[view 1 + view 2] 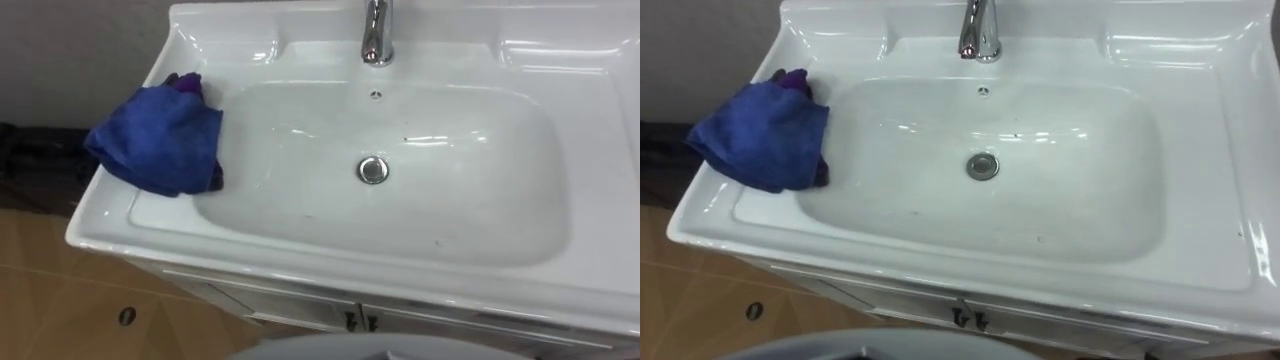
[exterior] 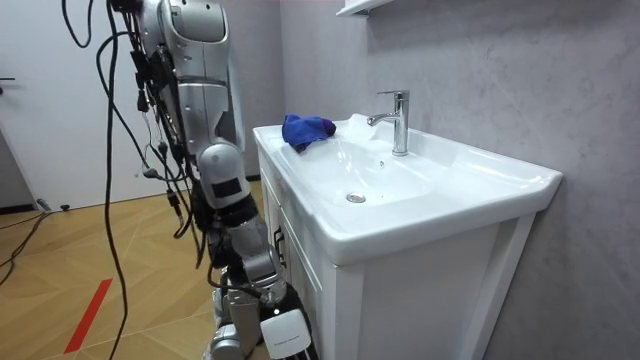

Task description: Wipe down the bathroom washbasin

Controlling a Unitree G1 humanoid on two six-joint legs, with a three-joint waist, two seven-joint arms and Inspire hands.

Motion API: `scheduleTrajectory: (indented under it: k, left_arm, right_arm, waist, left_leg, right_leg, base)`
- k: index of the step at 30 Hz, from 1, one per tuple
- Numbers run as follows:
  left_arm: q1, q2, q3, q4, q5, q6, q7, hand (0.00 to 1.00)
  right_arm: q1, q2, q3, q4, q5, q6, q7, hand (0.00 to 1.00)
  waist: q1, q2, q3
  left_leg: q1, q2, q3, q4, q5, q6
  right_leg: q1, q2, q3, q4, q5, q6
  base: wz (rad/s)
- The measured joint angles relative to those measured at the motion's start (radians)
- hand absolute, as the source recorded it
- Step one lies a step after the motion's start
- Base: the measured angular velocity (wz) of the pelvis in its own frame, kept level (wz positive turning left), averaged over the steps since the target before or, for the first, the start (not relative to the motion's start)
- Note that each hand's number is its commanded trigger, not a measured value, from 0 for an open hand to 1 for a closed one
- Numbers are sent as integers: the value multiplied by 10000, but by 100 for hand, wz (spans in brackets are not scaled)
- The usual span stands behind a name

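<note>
A white basin (image 1: 600,270) with a wide shallow bowl lies right below me. A crumpled blue cloth (image 1: 160,138) rests on its left rim and hangs a little over the bowl's edge. A bit of purple (image 1: 186,82) pokes out at the cloth's far end. The chrome drain (image 1: 373,169) sits mid-bowl, and a few small dark specks mark the bowl's surface. In the room view I stand at the front of the basin (image 2: 440,205). My right hand (image 2: 264,287) hangs low beside the cabinet, well below the rim and away from the cloth (image 2: 305,129).
A chrome tap (image 1: 377,32) stands at the back centre of the basin, above an overflow hole. White cabinet doors (image 1: 300,305) with dark handles sit under the basin. Wooden floor lies to the left, and a grey wall is behind.
</note>
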Motion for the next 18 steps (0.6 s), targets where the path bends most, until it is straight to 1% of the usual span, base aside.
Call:
scheduleTrajectory:
  k: [1, 3, 5, 6, 7, 9, 10, 11, 12, 14, 15, 16, 18]
  left_arm:
    - [121, -89, -166, 68, 7, 7, -59, 0]
    - [387, -522, -710, 441, 7, 14, -256, 0]
    - [523, -721, -1239, 820, -7, 53, -372, 0]
    - [668, -761, -1627, 1013, -66, 86, -510, 0]
    - [746, -770, -1816, 1053, -66, 96, -562, 0]
    - [998, -787, -2609, 1283, -54, 92, -819, 0]
    - [1012, -786, -2744, 1504, -54, 93, -924, 0]
    - [924, -793, -2954, 1974, -34, 107, -1141, 0]
    - [875, -802, -3065, 2446, 143, 135, -1407, 0]
    - [878, -834, -3213, 2965, 372, 203, -1714, 0]
    - [891, -904, -3301, 3218, 660, 281, -1867, 0]
    - [882, -950, -3328, 3336, 870, 339, -1942, 0]
    - [835, -1131, -3504, 3681, 1679, 601, -2369, 0]
  right_arm:
    - [11, 0, 6, 2, 0, 0, 2, 0]
    - [24, 2, 15, 12, 73, -26, -4, 0]
    - [31, -7, 17, 58, 151, -29, -19, 0]
    - [37, -10, 14, 115, 194, -28, -32, 0]
    - [41, -11, 20, 116, 193, -27, -33, 0]
    - [-54, -42, 17, 180, 201, -49, -35, 0]
    - [-90, -55, 17, 239, 201, -57, -33, 0]
    - [-135, -79, 14, 367, 206, -61, -14, 0]
    - [-206, -87, 5, 539, 214, -59, 3, 0]
    - [-240, -114, -22, 663, 185, -56, 5, 0]
    - [-222, -144, -11, 675, 119, -23, -3, 0]
    - [-210, -146, 0, 674, 119, -22, -7, 0]
    - [-184, -139, 19, 721, 125, -15, 7, 0]
  waist:
    - [-3, -24, 1]
    - [-153, -119, 16]
    - [-191, -182, 27]
    - [-220, -249, 18]
    - [-237, -285, 18]
    - [-472, -375, 43]
    - [-502, -378, 45]
    - [-585, -388, 44]
    - [-706, -400, 44]
    - [-891, -410, 47]
    - [-978, -412, 51]
    - [-994, -421, 51]
    - [-1017, -459, 84]
  left_leg:
    - [10, 1, 1, 10, -1, 2]
    - [47, 0, -32, 28, -7, 8]
    - [28, 2, -46, 32, -7, 8]
    - [18, 2, -49, 41, -9, 9]
    - [21, 5, -46, 41, -9, 9]
    - [-11, 2, -46, 29, -10, 10]
    - [-17, 3, -40, 21, -10, 11]
    - [-9, 2, -40, 13, -11, 12]
    - [13, 3, -40, -1, -12, 12]
    - [34, 8, 0, -17, -12, 13]
    - [48, 7, 22, -38, -11, 13]
    - [61, 8, 38, -60, -11, 13]
    - [189, 23, 142, -133, -11, 14]
  right_leg:
    - [19, 0, -3, -3, -2, 3]
    - [96, -1, -72, -18, -18, 9]
    - [92, 2, -90, -29, -21, 3]
    - [90, 0, -99, -27, -24, -1]
    - [84, 0, -97, -20, -25, -2]
    - [81, -3, -112, -5, -25, -2]
    - [73, -2, -97, -5, -25, -2]
    - [79, -2, -94, -10, -25, -2]
    - [105, 0, -96, -5, -24, -2]
    - [99, 1, -61, -3, -24, -2]
    - [97, -4, -48, -2, -25, -2]
    - [93, -5, -31, -3, -25, -2]
    - [138, -5, 80, -5, -27, 2]
  base:
    - [14]
    - [5]
    - [2]
    - [0]
    - [0]
    - [0]
    - [0]
    - [0]
    - [0]
    - [-4]
    - [-6]
    - [-7]
    - [-13]
